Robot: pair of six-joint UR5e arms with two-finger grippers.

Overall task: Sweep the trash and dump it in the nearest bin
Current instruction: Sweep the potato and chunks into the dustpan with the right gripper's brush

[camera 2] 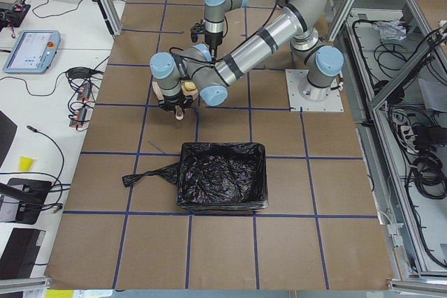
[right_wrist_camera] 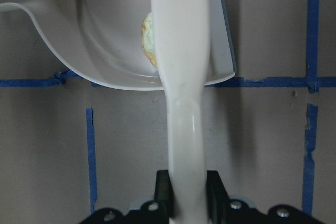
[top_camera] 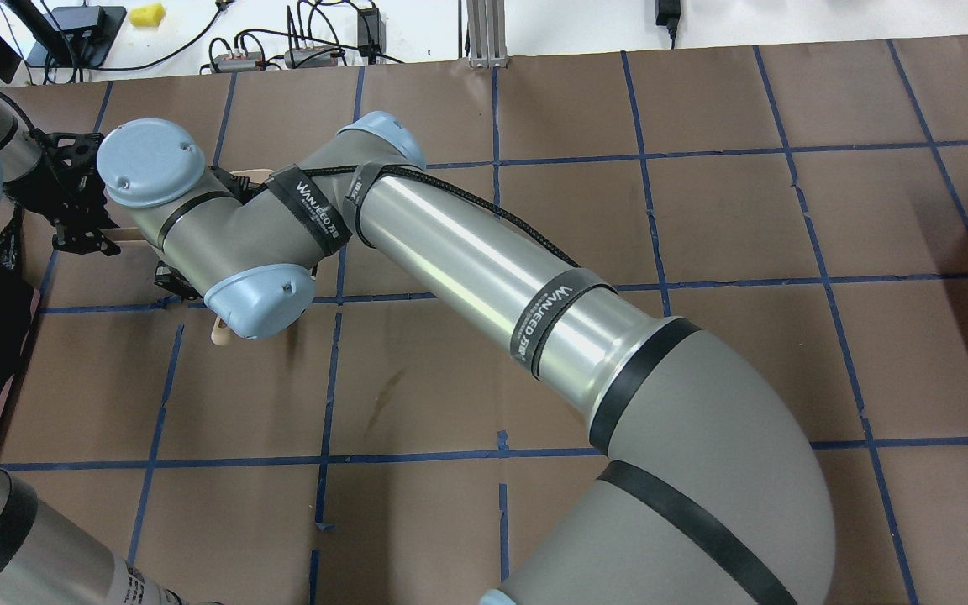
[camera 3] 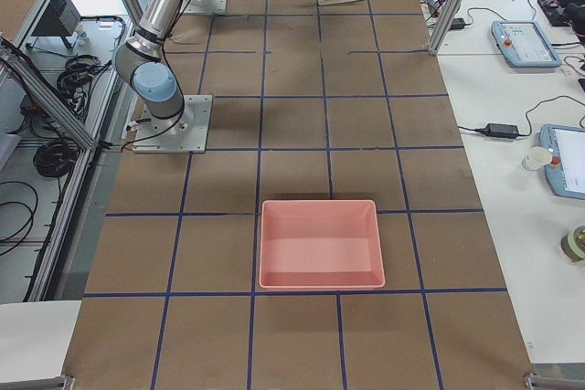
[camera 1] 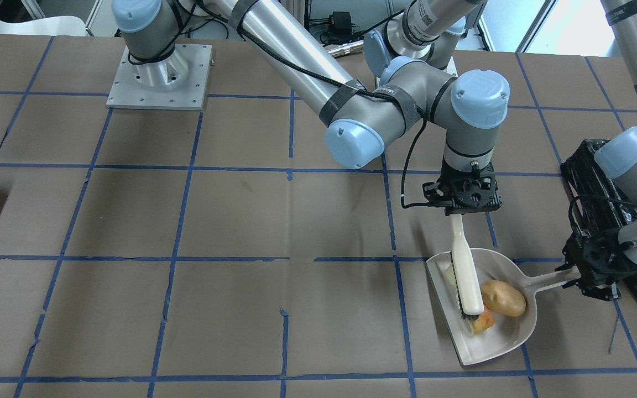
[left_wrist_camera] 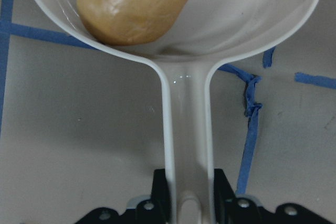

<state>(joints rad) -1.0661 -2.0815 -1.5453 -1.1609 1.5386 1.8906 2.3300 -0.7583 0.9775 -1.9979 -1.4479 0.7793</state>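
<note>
A white dustpan [camera 1: 509,331] lies on the brown table at my left side. In it are the orange-brown potato-like lump [camera 1: 502,298], a foam chunk [camera 1: 483,322] under the brush bristles and a pale chunk [camera 1: 451,273] beside the brush. My left gripper [camera 1: 592,276] is shut on the dustpan handle [left_wrist_camera: 186,129], with the lump [left_wrist_camera: 134,3] in the pan ahead. My right gripper [camera 1: 465,202] is shut on the white brush [camera 1: 466,271], whose head is held over the pan; its handle [right_wrist_camera: 181,77] crosses the pan edge [right_wrist_camera: 105,66] next to the pale chunk [right_wrist_camera: 148,32].
The black-bagged bin [camera 2: 222,176] stands right behind my left gripper, also in the front view [camera 1: 586,177]. An unlined pink tray [camera 3: 320,244] sits far off at the table's right end. Blue tape lines grid the table.
</note>
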